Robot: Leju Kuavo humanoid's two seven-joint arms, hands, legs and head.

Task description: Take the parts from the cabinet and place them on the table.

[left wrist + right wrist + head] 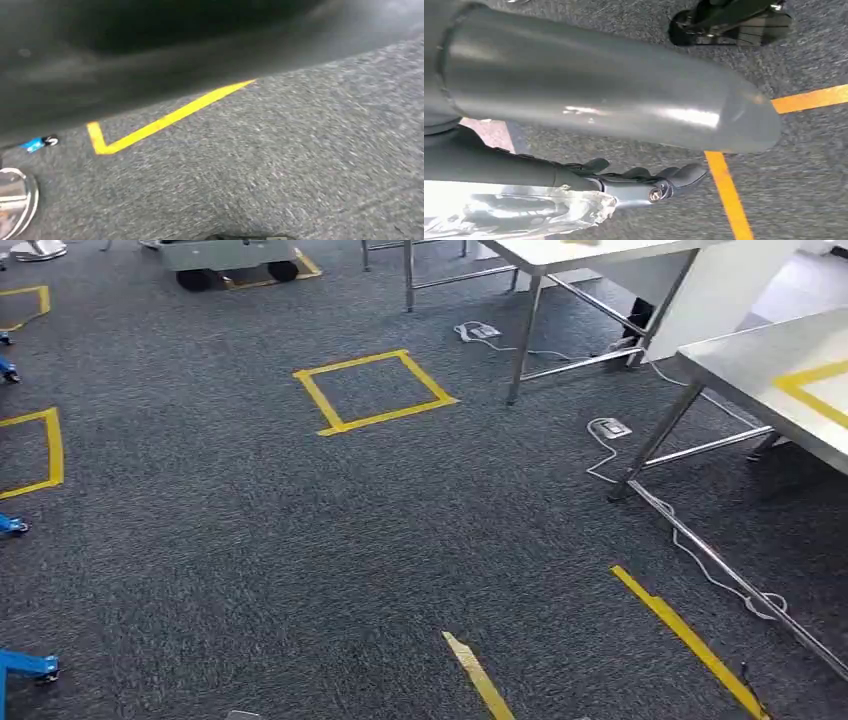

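1. The head view is looking down on grey carpet marked with yellow tape – a full taped square is lying ahead, with more tape lines near the lower edge.
2. A steel tabletop bearing its own yellow tape outline is standing at the right, a second table beyond it; white cables are trailing on the floor by their legs.
3. A wheeled cart is sitting at the far edge, and blue pieces are showing along the left side.
4. In the right wrist view the right robot hand is pointing down toward the carpet, its thick thumb above and dark fingers stretched out below.
5. A clear plastic wrapping is lying on the hand itself – the hand is holding nothing.
6. The left wrist view is looking at carpet with a yellow tape corner; the left robot hand's state cannot be told.
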